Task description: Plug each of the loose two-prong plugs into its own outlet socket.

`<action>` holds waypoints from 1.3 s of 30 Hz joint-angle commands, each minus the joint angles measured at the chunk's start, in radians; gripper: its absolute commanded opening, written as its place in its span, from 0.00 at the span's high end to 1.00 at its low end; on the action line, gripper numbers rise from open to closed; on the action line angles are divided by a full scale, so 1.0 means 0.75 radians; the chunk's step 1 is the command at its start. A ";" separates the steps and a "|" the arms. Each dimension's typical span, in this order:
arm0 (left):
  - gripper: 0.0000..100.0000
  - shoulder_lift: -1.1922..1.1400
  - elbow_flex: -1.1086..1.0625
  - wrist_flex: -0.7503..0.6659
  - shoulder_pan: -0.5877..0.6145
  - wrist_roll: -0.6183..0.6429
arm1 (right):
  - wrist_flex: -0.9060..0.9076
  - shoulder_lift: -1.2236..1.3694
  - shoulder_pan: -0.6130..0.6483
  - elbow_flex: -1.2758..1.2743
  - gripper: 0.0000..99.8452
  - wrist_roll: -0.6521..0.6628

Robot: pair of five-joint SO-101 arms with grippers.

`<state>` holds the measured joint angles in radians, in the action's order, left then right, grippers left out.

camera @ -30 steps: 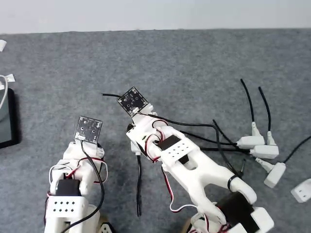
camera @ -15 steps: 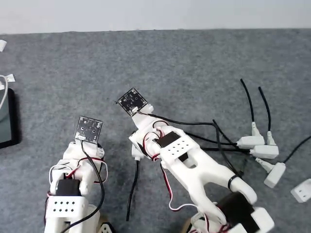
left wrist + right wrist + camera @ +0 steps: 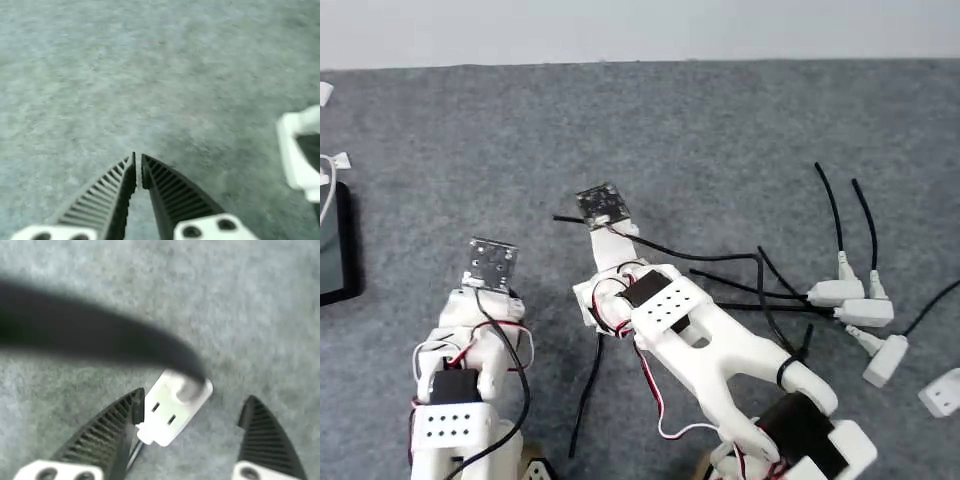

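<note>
Gaping right hand (image 3: 195, 395) | socket (image 3: 167, 421) against one finger | left hand (image 3: 138, 156) closed

The left arm (image 3: 460, 345) and right arm (image 3: 720, 355) are white plastic shells with black motors, red-white-black wires and dotted panels; ribbed black jaws on white screwed mounts.

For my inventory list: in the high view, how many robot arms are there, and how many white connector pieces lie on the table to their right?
Arms: 2
White connector pieces: 4
Total: 6
</note>
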<state>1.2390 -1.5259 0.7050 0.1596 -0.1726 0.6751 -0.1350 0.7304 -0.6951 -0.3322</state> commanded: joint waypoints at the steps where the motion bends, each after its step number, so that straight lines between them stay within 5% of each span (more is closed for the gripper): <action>1: 0.98 0.012 0.026 -0.080 0.065 0.078 | -0.005 -0.003 0.032 0.084 0.70 -0.104; 13: 0.98 0.010 0.048 -0.086 0.106 0.141 | -0.058 0.289 0.013 0.266 0.71 -0.182; 19: 0.98 0.010 0.044 -0.086 0.104 0.131 | 0.054 0.339 0.003 0.376 0.99 -0.053; 27: 0.98 0.010 -0.007 -0.203 0.098 0.123 | 0.251 0.140 -0.095 0.364 0.99 0.047; 33: 0.98 0.010 -0.007 -0.211 0.098 0.123 | 0.517 -0.183 -0.416 0.366 0.99 0.178; 39: 0.98 0.010 -0.011 -0.211 0.078 0.117 | 0.740 -0.486 -1.122 0.336 0.99 0.407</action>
<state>1.2405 -1.5443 0.5746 0.2271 -0.0806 1.1830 -0.3728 0.1734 -0.4757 -0.1051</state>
